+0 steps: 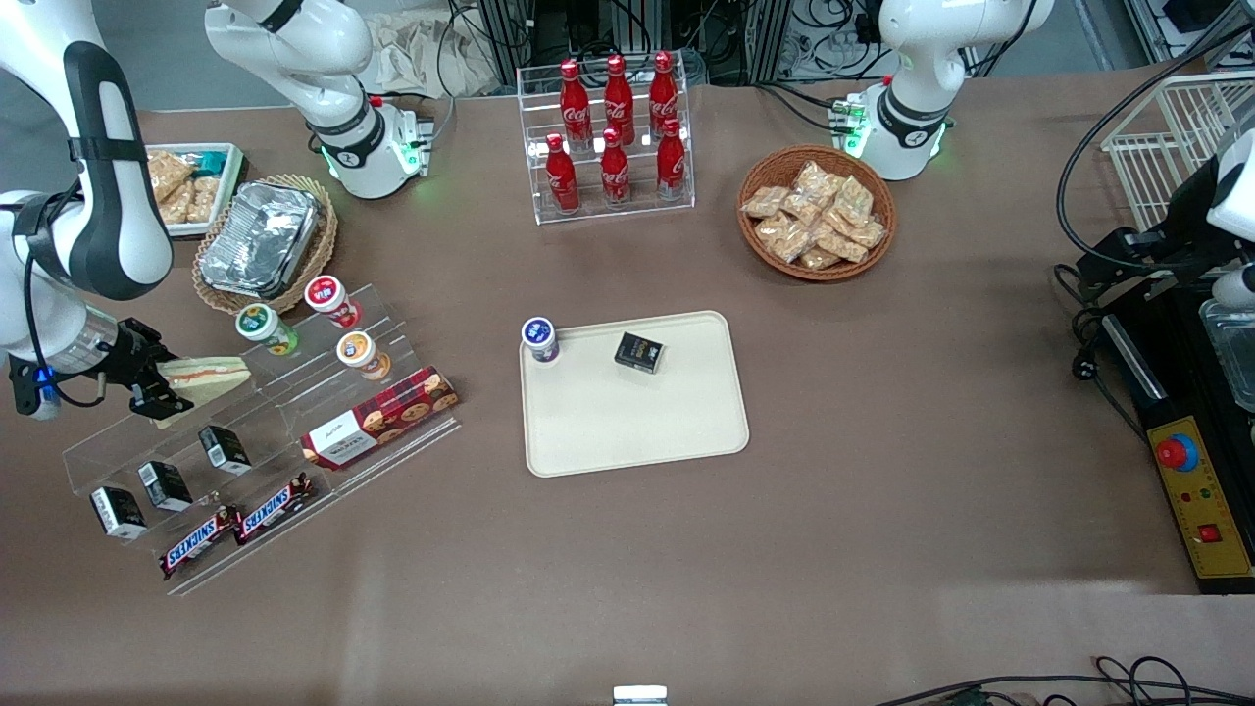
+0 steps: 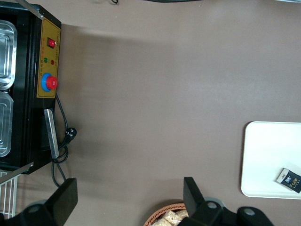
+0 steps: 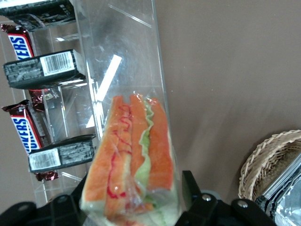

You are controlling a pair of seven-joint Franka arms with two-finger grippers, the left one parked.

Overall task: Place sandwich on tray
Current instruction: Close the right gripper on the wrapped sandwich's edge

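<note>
Front view showed the gripper (image 1: 157, 387) at the working arm's end of the table, over the upper step of the clear plastic rack (image 1: 260, 431), with the sandwich (image 1: 204, 378) between its still-open fingers. The wrist camera made that plain: the wrapped wedge (image 3: 131, 160) sat between the two black fingers (image 3: 190, 195), its orange and green cut edge facing the lens, so the jaws were around it, not yet clamped on it. I could not tell for sure whether it had cleared the rack or was resting on the step.

The tray (image 1: 637, 431) lay well apart from there, near the middle of the table, and it already carried a small cup (image 1: 540, 339) at one corner and a little dark box (image 1: 640, 352) nearby. Most of its surface nearer the front camera was bare.

So I judged the grasp and the carry both not yet done. The next move would call for closing the jaws on the sandwich and a clean lift off the rack, high enough to pass over the cups (image 1: 333, 324) and the red cookie box (image 1: 380, 418) standing between, then a sweep across to the bare part of the tray, clear of the cup and the dark box, before letting go.
</note>
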